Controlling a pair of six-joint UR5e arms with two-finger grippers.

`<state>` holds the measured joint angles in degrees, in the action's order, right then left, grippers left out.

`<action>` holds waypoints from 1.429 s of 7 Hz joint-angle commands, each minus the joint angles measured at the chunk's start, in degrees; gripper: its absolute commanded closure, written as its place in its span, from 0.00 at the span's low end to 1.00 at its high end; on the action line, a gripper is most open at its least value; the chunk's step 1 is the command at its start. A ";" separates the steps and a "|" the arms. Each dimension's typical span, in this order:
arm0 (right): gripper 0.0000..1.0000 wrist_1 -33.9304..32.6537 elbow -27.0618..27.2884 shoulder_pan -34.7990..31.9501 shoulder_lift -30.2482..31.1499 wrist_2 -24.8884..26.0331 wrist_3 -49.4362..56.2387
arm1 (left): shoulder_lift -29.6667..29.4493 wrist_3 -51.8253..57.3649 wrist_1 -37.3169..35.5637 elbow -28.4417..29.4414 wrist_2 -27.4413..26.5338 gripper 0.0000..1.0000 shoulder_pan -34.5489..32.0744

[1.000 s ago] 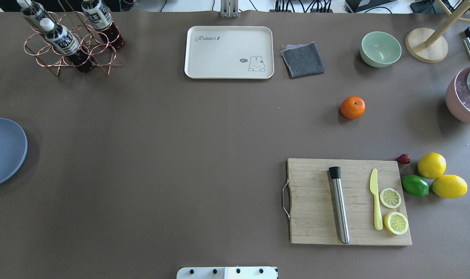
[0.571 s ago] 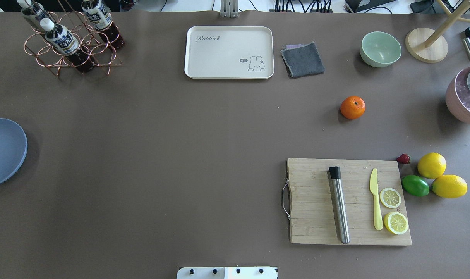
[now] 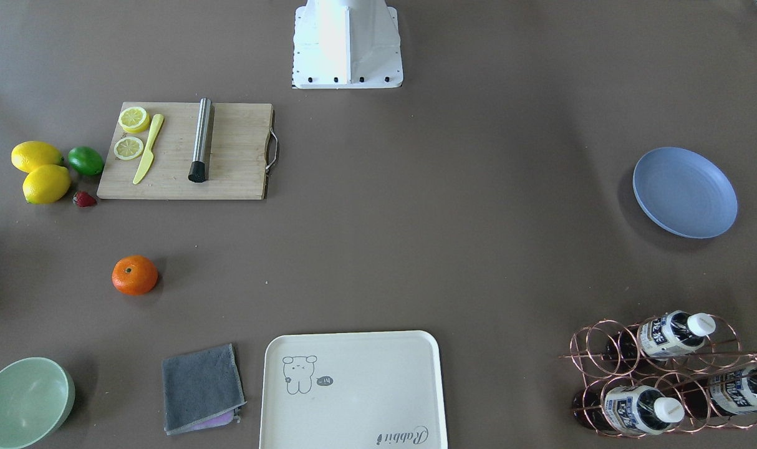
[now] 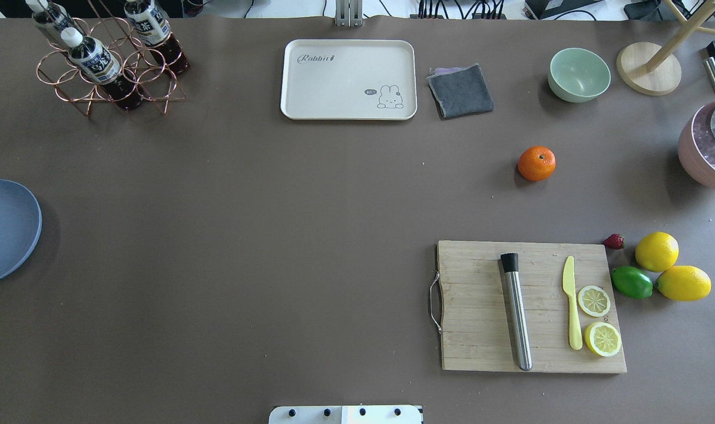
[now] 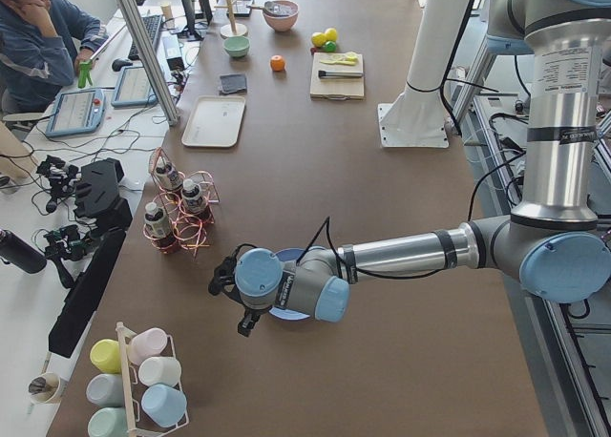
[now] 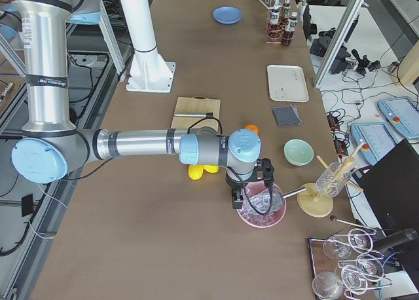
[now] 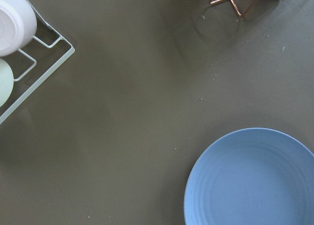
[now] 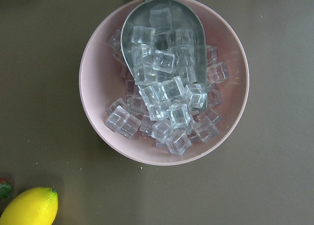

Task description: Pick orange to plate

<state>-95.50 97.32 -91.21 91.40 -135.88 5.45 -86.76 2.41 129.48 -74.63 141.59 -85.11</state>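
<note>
Brown tabletop point(image 4: 275, 235) held the orange point(image 4: 536, 163) alone just beyond the cutting board point(image 4: 481, 306), with the plate point(image 4: 4, 232) well apart, far across from that board. The right gripper point(image 6: 252, 196) hung over the ice bowl point(image 4: 696, 154), likely nearer the orange. The left gripper point(image 5: 229, 284) hung by the plate. Both grippers were open.

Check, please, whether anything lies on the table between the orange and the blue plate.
Nothing visible does. From the orange to the plate the overhead view shows only bare table; the tray lies beyond that line, the cutting board on the robot's side of it.
</note>
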 commanded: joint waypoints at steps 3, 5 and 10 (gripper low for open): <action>0.00 9.18 0.77 0.34 4.48 0.80 -0.43 | 0.80 -11.80 15.27 7.22 -4.75 0.02 10.04; 0.00 9.19 0.68 0.34 4.49 0.80 -0.44 | 0.80 -11.99 15.36 7.65 -4.49 0.19 10.14; 0.00 9.28 0.59 0.34 4.40 0.80 -0.44 | 0.80 -12.70 15.36 7.74 -4.22 0.66 11.72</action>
<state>-86.29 97.95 -90.88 95.81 -135.05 5.01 -85.96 -10.27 144.84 -66.90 137.36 -73.56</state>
